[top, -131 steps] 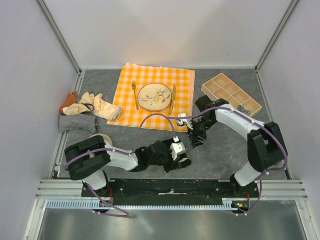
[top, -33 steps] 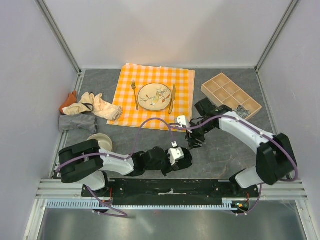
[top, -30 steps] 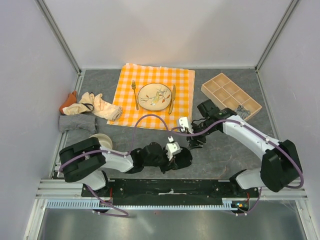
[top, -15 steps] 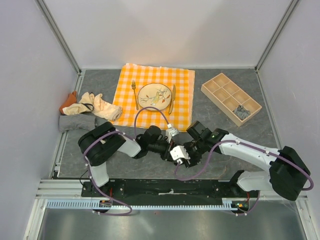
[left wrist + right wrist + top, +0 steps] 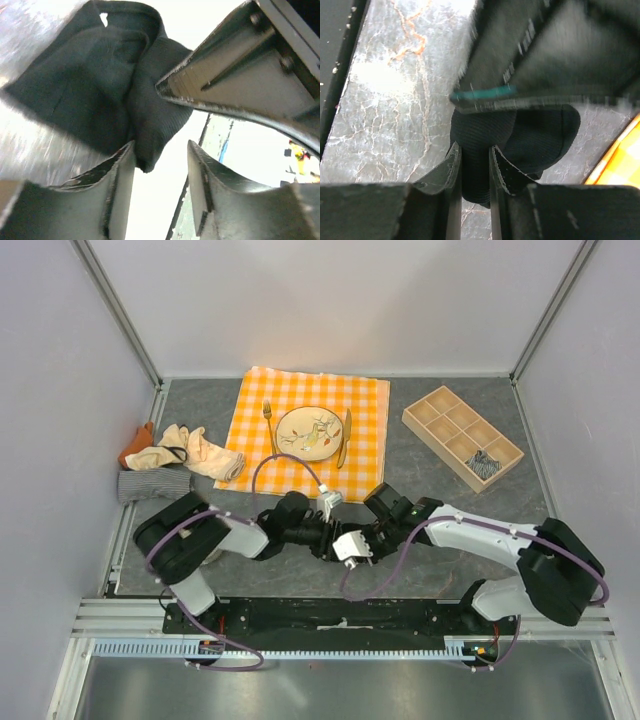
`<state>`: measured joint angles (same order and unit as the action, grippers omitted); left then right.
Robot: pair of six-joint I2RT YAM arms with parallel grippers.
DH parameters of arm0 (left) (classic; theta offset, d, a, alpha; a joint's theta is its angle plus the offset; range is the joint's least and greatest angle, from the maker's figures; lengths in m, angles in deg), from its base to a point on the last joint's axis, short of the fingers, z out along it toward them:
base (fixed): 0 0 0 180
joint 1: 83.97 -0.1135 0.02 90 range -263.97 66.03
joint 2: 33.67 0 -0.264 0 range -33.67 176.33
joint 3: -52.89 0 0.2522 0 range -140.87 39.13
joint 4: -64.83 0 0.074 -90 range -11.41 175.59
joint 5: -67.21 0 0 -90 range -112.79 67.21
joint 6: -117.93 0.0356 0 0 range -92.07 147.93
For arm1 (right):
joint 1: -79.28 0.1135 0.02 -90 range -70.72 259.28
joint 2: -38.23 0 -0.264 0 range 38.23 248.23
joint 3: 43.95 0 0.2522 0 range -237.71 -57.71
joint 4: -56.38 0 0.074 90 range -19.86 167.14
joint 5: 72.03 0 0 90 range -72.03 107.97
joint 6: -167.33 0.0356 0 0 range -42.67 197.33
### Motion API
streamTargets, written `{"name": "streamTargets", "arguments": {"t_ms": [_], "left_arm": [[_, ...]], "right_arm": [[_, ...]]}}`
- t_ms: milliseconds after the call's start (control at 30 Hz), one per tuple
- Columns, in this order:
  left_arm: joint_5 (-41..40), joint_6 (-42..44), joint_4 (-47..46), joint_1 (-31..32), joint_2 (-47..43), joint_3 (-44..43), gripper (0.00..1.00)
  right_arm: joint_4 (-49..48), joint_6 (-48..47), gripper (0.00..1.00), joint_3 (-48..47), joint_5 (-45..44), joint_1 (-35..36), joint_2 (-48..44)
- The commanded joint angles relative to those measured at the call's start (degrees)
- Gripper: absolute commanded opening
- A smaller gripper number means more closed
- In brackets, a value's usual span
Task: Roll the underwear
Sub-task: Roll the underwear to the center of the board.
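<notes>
At the lower centre of the overhead view, the right gripper (image 5: 474, 150) pinches the black underwear (image 5: 532, 132). The left gripper (image 5: 161, 147) is spread open beside it.

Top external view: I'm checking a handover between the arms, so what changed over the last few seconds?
The right arm swung in from the near corner of the checked tablecloth toward the left arm, and the right gripper closed on the black underwear. The left gripper opened beside it. The garment pile, the tablecloth and the wooden tray stayed put.
</notes>
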<state>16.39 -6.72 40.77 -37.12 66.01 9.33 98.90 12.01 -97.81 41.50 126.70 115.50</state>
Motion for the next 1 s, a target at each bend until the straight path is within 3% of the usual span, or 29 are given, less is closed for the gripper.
{"name": "streamTargets", "arguments": {"t_ms": [0,167,300,433,567,767,967], "left_arm": [[-13.5,3.4,5.0,-0.3,-11.7,8.3,0.55],[-21.0,13.1,-0.2,3.0,-33.2,20.2,0.62],[-21.4,15.0,1.0,3.4,-37.4,22.9,0.65],[-20.8,16.8,-1.0,5.3,-36.0,22.2,0.69],[-24.4,26.6,-3.7,10.4,-33.3,20.1,0.69],[-29.2,42.0,-6.7,18.9,-25.4,14.8,0.69],[-30.7,46.8,-6.7,24.6,-17.1,8.2,0.7]], "right_arm": [[9.1,2.2,0.23,-1.7,0.3,-1.8,7.0],[21.9,-2.2,0.22,-11.0,18.5,-11.1,15.6],[36.0,-7.8,0.22,-18.4,24.8,-15.2,26.2],[40.6,-9.5,0.22,-22.9,26.0,-17.7,33.5],[42.9,-9.7,0.23,-25.9,26.7,-19.0,39.1],[42.9,-8.9,0.24,-26.9,26.5,-19.2,40.4],[41.3,-7.6,0.24,-26.0,26.0,-19.4,39.9]]}}
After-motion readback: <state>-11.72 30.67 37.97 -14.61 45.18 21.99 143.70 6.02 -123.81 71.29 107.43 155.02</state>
